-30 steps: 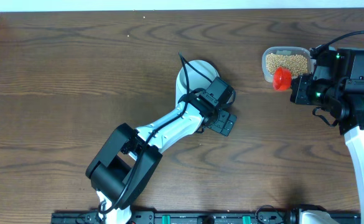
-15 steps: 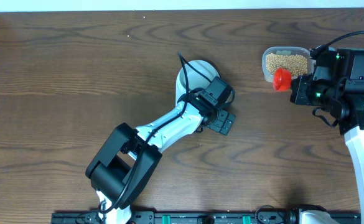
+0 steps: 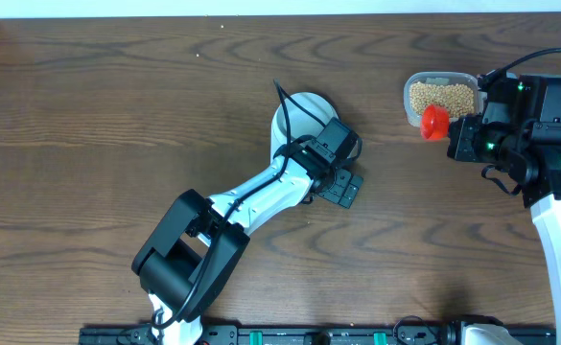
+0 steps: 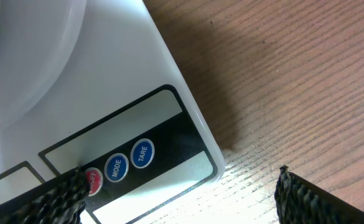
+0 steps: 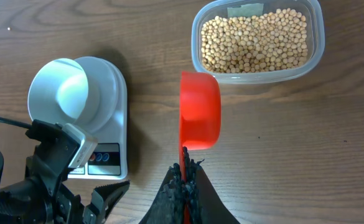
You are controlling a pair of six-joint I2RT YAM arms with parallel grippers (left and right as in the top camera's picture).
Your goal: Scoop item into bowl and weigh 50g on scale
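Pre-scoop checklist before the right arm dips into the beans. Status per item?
1. Bowl seated on scale: ok, upright and empty.
2. Scoop held: ok, right gripper shut on its handle.
3. Scoop empty: ok.
4. Beans accessible: ok, tub has no lid and sits just beyond the scoop.
5. Left gripper out of the bowl: ok, open over the scale's buttons.
6. Scale zeroed: cannot tell, display mostly out of frame.

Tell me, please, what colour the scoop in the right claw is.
Bright red-orange scoop, clearest in the right wrist view.
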